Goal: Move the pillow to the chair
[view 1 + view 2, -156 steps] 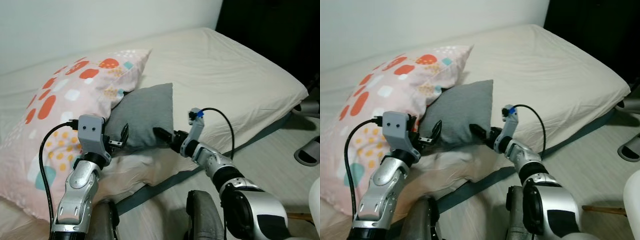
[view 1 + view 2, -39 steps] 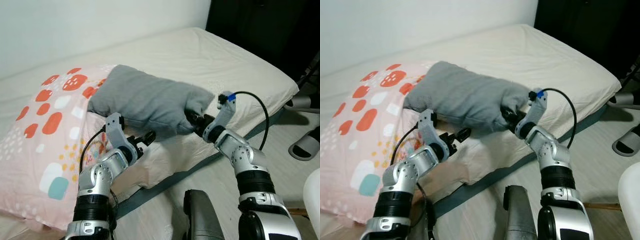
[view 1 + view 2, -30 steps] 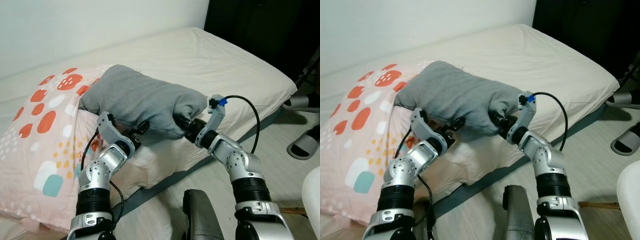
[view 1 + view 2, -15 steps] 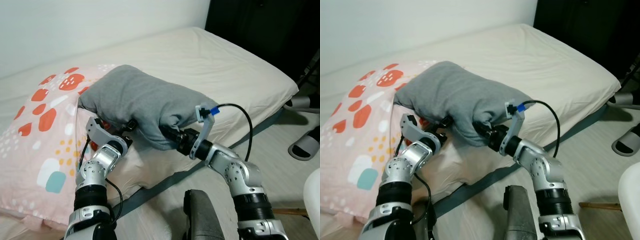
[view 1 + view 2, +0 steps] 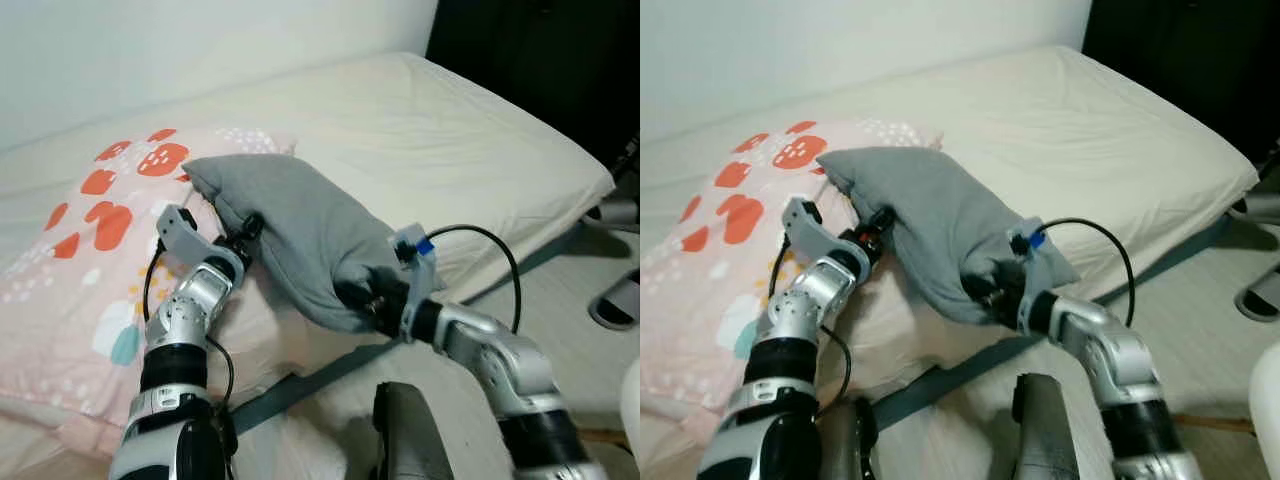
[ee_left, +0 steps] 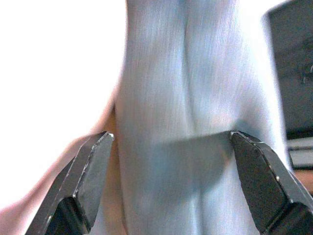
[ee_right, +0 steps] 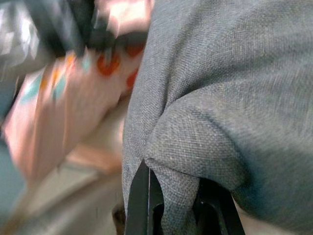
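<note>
Grey pillow [image 5: 305, 235] hangs between us: our right gripper [image 5: 362, 298] pinches its lower corner, our left gripper [image 5: 246, 228], fingers spread, presses its side

Cream bed [image 5: 470, 130], pink patterned pillow [image 5: 70, 250], slipper [image 5: 615, 305] on floor
</note>
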You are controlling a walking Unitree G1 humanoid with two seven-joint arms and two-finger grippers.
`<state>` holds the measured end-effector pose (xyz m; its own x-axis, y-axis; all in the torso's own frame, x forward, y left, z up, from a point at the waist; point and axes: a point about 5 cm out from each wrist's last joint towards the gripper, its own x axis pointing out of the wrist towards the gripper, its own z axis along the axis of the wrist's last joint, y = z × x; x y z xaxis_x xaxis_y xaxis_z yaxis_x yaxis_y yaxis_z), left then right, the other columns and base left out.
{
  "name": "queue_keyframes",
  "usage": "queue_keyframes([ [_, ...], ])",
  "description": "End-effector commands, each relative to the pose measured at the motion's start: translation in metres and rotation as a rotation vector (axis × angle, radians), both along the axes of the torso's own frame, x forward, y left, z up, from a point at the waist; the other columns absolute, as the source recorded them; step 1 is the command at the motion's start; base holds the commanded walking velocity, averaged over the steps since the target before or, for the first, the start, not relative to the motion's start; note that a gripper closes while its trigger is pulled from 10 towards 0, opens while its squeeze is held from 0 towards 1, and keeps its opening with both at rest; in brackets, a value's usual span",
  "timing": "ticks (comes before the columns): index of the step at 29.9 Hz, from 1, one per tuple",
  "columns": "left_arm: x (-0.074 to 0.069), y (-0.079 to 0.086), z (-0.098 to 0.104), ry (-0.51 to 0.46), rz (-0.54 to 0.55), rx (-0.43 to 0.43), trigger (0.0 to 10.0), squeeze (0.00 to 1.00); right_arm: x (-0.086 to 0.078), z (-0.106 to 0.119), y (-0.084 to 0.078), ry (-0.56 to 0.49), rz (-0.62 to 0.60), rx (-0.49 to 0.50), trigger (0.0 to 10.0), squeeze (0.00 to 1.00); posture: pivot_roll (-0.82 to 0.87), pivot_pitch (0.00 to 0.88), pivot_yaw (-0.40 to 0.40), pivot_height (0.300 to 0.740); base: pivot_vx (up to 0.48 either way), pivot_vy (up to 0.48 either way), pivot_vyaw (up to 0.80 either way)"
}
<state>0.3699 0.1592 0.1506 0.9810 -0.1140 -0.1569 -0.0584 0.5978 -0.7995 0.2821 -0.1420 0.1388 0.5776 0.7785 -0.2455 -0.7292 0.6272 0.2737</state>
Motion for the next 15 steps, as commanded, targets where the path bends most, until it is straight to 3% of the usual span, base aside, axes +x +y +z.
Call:
queue_keyframes([
  [1, -0.002, 0.012, -0.008, 0.025, 0.033, 0.000, 10.0, 0.00, -0.014, 0.003, -0.001, -0.011, 0.092, -0.023, 0.0, 0.00, 0.01, 0.153, 0.011, 0.559, 0.000, 0.000, 0.00],
  [4, -0.002, 0.013, -0.008, 0.024, 0.033, 0.007, 10.0, 0.00, -0.017, 0.003, -0.005, -0.013, 0.101, -0.040, 0.0, 0.00, 0.01, 0.153, 0.012, 0.559, 0.000, 0.000, 0.00],
  [7, -0.002, 0.013, -0.006, 0.003, 0.026, 0.072, 10.0, 0.00, -0.016, 0.007, -0.012, -0.035, 0.067, -0.075, 0.0, 0.00, 0.01, 0.152, 0.012, 0.559, 0.000, 0.000, 0.00],
  [11, -0.002, 0.010, -0.004, -0.032, 0.007, 0.133, 10.0, 0.00, -0.014, 0.012, -0.011, -0.058, 0.065, -0.070, 0.0, 0.00, 0.01, 0.152, 0.012, 0.559, 0.000, 0.000, 0.00],
  [14, -0.002, 0.009, -0.003, -0.044, 0.003, 0.129, 10.0, 0.00, -0.015, 0.014, -0.011, -0.060, 0.072, -0.071, 0.0, 0.00, 0.01, 0.152, 0.012, 0.559, 0.000, 0.000, 0.00],
  [15, -0.002, 0.008, -0.002, -0.048, -0.003, 0.091, 10.0, 0.00, -0.016, 0.014, -0.011, -0.059, 0.079, -0.070, 0.0, 0.00, 0.01, 0.152, 0.010, 0.559, 0.000, 0.000, 0.00],
])
